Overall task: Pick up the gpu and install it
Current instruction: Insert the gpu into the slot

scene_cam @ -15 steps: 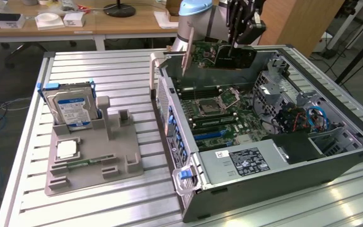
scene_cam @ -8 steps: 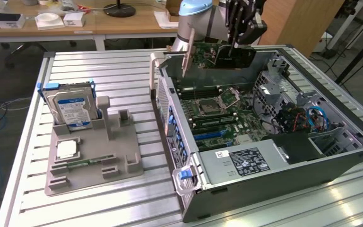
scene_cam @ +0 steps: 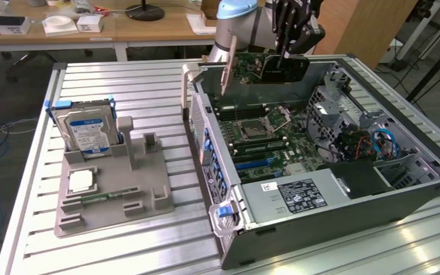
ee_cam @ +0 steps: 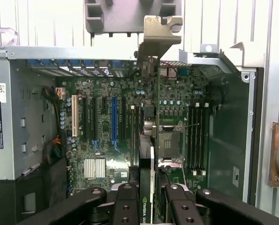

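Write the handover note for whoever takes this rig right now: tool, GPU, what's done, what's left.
Tool: shut on the gpu, gripping its upper edge. In the wrist view the card stands edge-on between the fingers.
Gpu: off the table, hanging over the open computer case, above the motherboard, bracket end towards the case's rear wall.
Done: pickup.
Left: the card is not yet seated in a slot.
Elsewhere: the hard drive stands in the grey holder tray at the exterior view's left.
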Motion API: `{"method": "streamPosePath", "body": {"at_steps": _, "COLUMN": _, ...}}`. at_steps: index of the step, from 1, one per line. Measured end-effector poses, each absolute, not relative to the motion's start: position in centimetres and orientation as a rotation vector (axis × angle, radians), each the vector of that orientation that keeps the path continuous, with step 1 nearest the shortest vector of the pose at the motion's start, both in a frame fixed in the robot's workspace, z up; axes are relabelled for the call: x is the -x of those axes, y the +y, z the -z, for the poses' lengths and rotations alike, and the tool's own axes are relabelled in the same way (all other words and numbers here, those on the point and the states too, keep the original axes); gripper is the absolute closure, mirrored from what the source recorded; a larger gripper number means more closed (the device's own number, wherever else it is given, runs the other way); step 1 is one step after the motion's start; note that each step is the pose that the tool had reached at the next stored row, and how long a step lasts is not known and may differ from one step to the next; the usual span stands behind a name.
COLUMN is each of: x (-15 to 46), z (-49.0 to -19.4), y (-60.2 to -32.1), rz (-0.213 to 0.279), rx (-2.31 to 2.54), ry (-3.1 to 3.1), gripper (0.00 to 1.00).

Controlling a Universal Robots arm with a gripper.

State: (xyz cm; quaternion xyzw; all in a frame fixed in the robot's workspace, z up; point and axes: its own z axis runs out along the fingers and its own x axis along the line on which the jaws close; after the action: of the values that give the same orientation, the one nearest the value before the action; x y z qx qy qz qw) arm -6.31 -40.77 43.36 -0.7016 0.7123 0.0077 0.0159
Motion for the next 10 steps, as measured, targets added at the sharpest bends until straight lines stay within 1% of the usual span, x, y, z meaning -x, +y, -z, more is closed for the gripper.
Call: {"method": "streamPosePath", "body": {"at_steps": 10, "x": 6.31, "z": -43.29, "y": -40.76, "rz": -0.024, "rx": 2.186, "ry": 2.211, "gripper": 0.74}}
